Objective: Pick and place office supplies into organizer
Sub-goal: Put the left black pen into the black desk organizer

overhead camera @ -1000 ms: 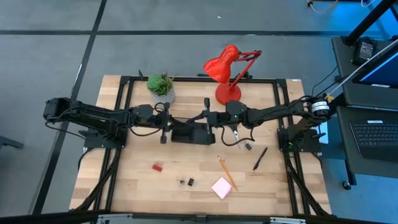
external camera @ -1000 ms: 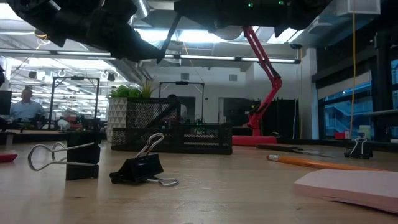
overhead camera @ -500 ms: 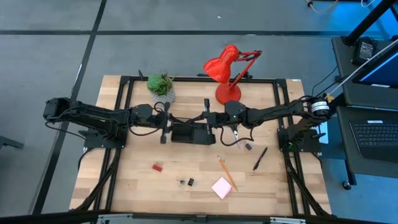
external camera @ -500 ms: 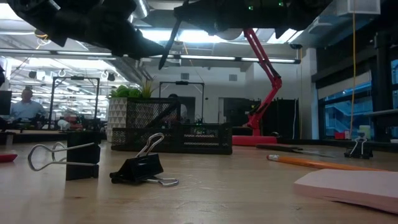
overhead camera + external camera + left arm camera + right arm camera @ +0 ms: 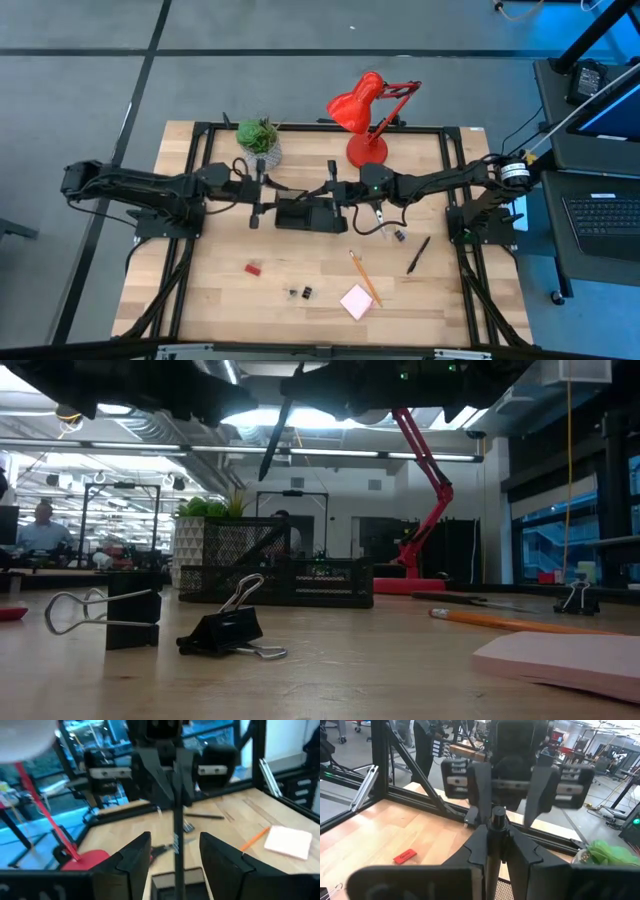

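The right gripper [image 5: 492,827] is gripping a black pen [image 5: 275,435] above the organizer [image 5: 310,215], the left gripper [image 5: 175,852] is gaping empty beside it, while pencil [image 5: 362,277], eraser [image 5: 253,268], clips [image 5: 300,293] and sticky-note pad [image 5: 356,300] are waiting on the bench [image 5: 230,290].

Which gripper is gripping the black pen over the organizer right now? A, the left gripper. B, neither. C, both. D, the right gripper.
D: the right gripper is shut on the black pen above the organizer, while the left gripper stands open around it without touching.
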